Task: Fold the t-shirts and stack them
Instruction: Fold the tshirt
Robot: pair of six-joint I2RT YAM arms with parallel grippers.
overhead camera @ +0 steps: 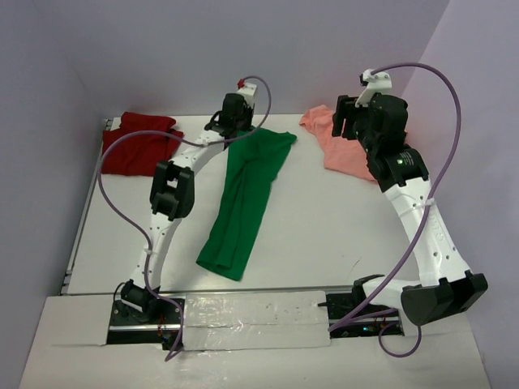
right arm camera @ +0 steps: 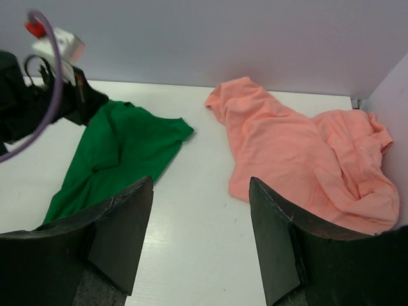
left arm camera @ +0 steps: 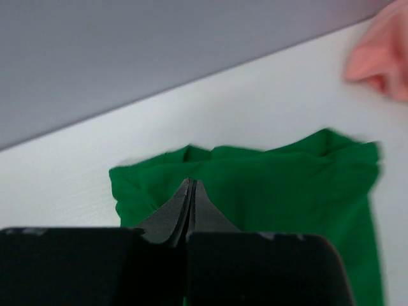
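Note:
The bright green t-shirt (overhead camera: pixel 243 203) lies as a long narrow strip on the table, running from back centre toward the front. My left gripper (overhead camera: pixel 228 121) sits at its far end, shut, its tips (left arm camera: pixel 191 183) over the green cloth (left arm camera: pixel 287 191) with nothing seen between them. The dark red t-shirt (overhead camera: pixel 134 146) is bunched at the back left corner. The salmon pink t-shirt (overhead camera: pixel 345 158) lies crumpled at the back right. My right gripper (right arm camera: pixel 201 182) hangs open above bare table between the green shirt (right arm camera: pixel 121 146) and the pink one (right arm camera: pixel 293 153), holding nothing.
Walls close the white table (overhead camera: pixel 324 235) at the back and on both sides. Purple cables loop over both arms. A taped white sheet (overhead camera: pixel 251 320) covers the near edge between the arm bases.

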